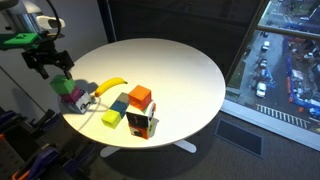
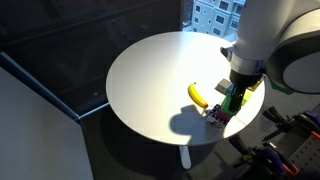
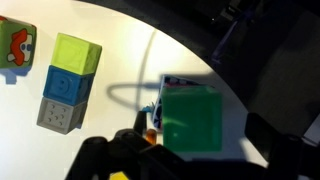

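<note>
Hovering at the left edge of the round white table (image 1: 180, 70) in an exterior view, the claw (image 1: 57, 70) stands spread, with its fingers just above the green block (image 1: 62, 86). That block sits on a purple block (image 1: 76, 98) right by the table's rim. Just to the right lies a banana (image 1: 110, 87). Next come a lime block (image 1: 110, 118) and a blue block (image 1: 121, 102), close together. After them are an orange block (image 1: 140, 96) and, beneath it, picture blocks.

From the opposite side, an exterior view shows the banana (image 2: 198, 95) to the left. The purple block (image 2: 217, 116) and the green block (image 2: 232, 102) are under the claw (image 2: 233, 93) at the table's right edge.

In the wrist view a red picture block (image 3: 15, 45) sits far left. Beside it, the lime and blue blocks and a grey block (image 3: 60, 114) touch in a column. The green block (image 3: 190, 120) shows below the gap between the dark fingers (image 3: 105, 155), well apart from that column.
</note>
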`<state>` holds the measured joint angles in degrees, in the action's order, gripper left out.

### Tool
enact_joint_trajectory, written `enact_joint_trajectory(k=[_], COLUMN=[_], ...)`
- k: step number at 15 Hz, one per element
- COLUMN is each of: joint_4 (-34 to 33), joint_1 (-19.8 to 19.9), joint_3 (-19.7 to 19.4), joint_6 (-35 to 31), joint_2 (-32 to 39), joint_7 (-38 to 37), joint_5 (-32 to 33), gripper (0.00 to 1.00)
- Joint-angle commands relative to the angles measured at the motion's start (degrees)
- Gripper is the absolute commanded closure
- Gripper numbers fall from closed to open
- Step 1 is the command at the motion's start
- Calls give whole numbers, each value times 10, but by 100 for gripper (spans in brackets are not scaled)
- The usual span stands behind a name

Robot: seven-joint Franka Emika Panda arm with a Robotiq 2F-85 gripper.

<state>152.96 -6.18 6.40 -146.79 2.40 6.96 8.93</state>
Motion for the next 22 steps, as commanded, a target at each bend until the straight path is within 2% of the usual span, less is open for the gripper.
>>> enact_joint_trajectory(k=[1, 14, 17, 22], joint_4=[3, 16, 24, 41], joint_1=[-5, -10, -13, -33], joint_3=[9, 14, 13, 5], joint_6=[19, -1, -2, 44], joint_2=[-33, -134, -164, -222], joint_7=[26, -45, -52, -28], joint_5=[-44, -36, -48, -98], gripper=[0, 0, 0, 0])
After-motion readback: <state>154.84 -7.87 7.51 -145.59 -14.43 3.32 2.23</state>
